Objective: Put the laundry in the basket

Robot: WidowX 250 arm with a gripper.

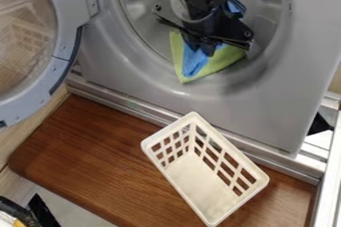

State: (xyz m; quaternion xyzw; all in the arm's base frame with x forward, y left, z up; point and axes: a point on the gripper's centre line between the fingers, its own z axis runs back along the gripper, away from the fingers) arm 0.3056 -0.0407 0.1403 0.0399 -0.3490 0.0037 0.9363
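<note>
– Below the drum opening [263, 61], any way through?
– Wide open, over the front panel [233, 106] and down into the white basket [231, 147]!
– And on the hinge side?
– Blocked by the swung-out round door [65, 37]! Past the basket, fenced off by the metal rail [329, 186].

No readable text or labels anywhere.

- black gripper [208, 49] before the washer drum [143, 14]
- blue cloth [194, 63] and yellow-green cloth [223, 59] beneath the jaws
- white basket [200, 178] well below them, on brown wood [100, 161]
</note>
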